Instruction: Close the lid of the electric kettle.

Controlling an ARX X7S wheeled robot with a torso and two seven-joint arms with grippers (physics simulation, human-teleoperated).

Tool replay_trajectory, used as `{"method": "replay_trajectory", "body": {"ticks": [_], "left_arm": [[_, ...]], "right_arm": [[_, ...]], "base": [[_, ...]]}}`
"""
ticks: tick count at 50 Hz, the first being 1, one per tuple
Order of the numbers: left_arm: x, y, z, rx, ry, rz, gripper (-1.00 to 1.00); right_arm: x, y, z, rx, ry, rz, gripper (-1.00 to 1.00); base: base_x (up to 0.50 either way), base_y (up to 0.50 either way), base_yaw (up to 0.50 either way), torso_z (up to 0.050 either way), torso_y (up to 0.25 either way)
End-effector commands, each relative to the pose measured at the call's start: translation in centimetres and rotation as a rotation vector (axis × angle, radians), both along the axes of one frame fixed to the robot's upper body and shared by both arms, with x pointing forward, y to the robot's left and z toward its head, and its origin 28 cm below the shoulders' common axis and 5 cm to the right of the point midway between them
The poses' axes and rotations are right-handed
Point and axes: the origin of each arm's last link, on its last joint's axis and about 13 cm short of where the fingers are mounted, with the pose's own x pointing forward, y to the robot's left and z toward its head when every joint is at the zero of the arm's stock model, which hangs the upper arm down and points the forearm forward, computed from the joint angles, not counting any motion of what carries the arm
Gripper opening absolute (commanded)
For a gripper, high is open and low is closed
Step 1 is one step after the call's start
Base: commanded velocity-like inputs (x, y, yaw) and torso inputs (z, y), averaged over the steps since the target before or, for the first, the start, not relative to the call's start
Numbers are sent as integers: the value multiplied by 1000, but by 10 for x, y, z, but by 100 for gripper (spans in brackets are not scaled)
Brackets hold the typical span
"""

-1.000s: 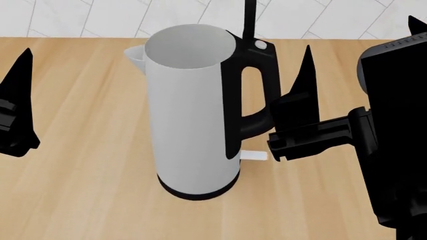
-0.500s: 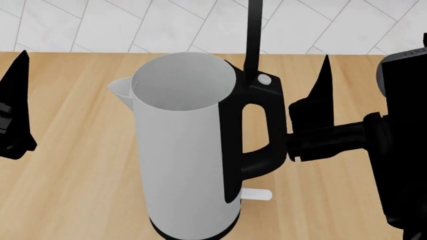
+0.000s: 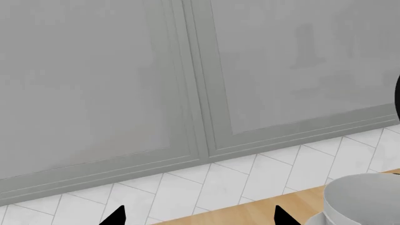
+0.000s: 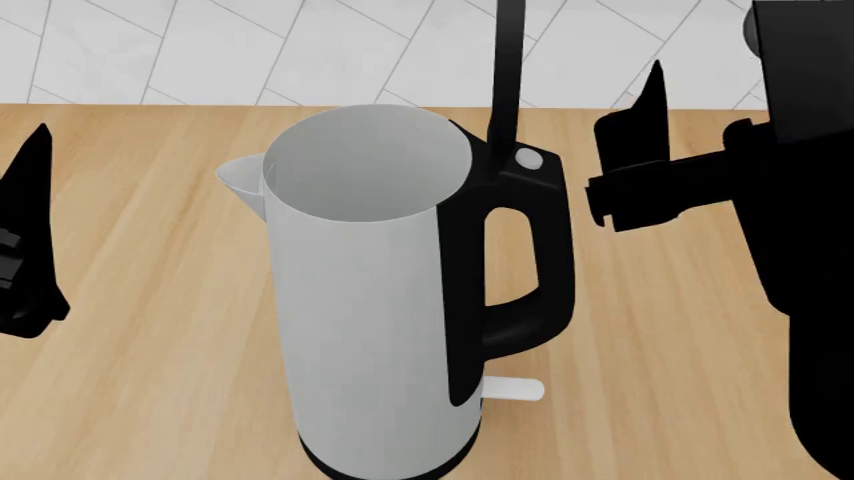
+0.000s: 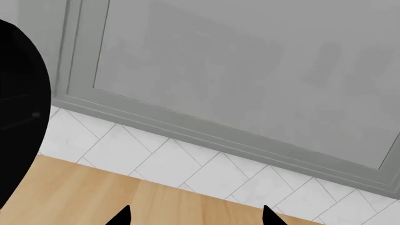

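The white electric kettle (image 4: pixel 367 300) stands on the wooden counter with its mouth open; its rim shows in the left wrist view (image 3: pixel 362 201). The black lid (image 4: pixel 507 70) stands upright above the handle top, seen edge-on. In the right wrist view it is a large black disc (image 5: pixel 18 108), and a sliver of it shows in the left wrist view (image 3: pixel 397 93). My right gripper (image 4: pixel 650 115) is open and empty, to the right of the lid at about hinge height, with its tips wide apart (image 5: pixel 196 218). My left gripper (image 4: pixel 34 235) is open and empty, far left of the kettle (image 3: pixel 198 218).
The wooden counter (image 4: pixel 694 330) meets a white herringbone-tiled wall (image 4: pixel 267 50) behind the kettle. Grey cabinet panels (image 3: pixel 125 84) hang above the tiles. The kettle's black handle (image 4: pixel 534 260) and white switch tab (image 4: pixel 514 388) face my right arm.
My right gripper has risen from beside the handle to the height of the lid's hinge. The head view closed in on the kettle earlier. The left gripper has barely moved.
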Motion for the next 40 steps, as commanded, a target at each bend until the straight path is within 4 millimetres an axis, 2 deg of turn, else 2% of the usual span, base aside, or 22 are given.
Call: {"method": "replay_trajectory", "body": {"ticks": [1, 7, 14, 28, 38, 40], "left_arm": [[1, 1, -4, -1, 12, 8, 100], [-1, 3, -1, -8, -3, 13, 100], [0, 4, -4, -6, 2, 15, 100], [1, 7, -9, -10, 1, 30, 100], [7, 9, -16, -14, 25, 39, 100], [6, 9, -16, -15, 23, 37, 100]], "right_arm": [[9, 0, 21, -31, 1, 20, 100], [8, 3, 33, -81, 15, 56, 100], [12, 9, 32, -99, 48, 88, 100], [0, 35, 45, -164, 26, 199, 100], [1, 43, 56, -207, 15, 227, 100], [2, 45, 53, -210, 24, 238, 100]], "base": [[0, 0, 0, 0, 0], [0, 0, 0, 0, 0], [0, 0, 0, 0, 0], [0, 0, 0, 0, 0], [0, 0, 0, 0, 0], [0, 0, 0, 0, 0]]}}
